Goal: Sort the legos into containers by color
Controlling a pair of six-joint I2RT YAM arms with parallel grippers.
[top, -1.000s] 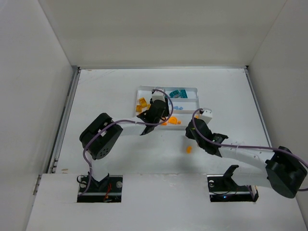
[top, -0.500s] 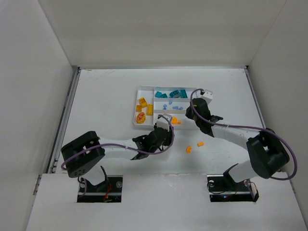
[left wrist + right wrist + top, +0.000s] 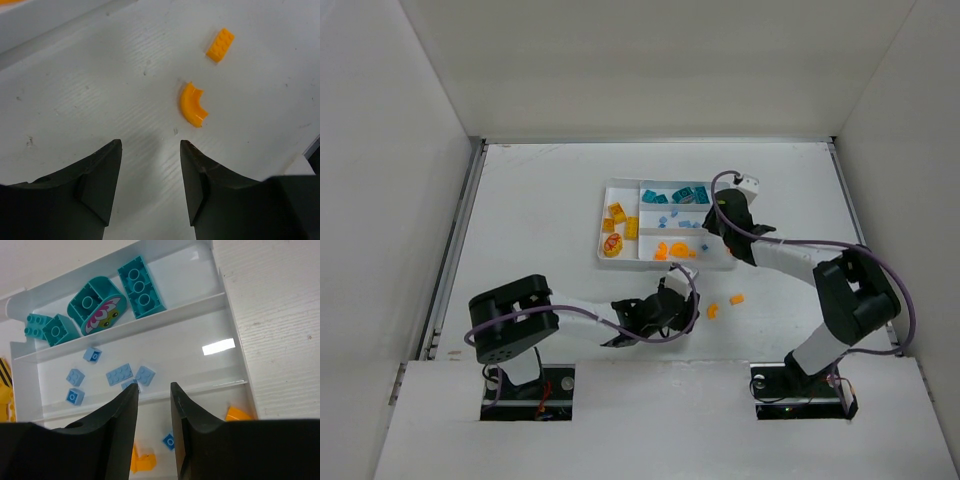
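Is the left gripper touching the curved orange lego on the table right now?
Apart. The left wrist view shows the left gripper open and short of the curved orange lego, with a strip of bare table between them.

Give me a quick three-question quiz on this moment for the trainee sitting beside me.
1. True or false: the curved orange lego and the orange brick lie on the table, outside the tray.
2. Which colour sits in the tray section farthest from the arms? A orange, B teal, C light blue.
3. What does the left gripper hold?
Key: 1 true. 2 B, the teal legos. 3 nothing; it is open and empty.
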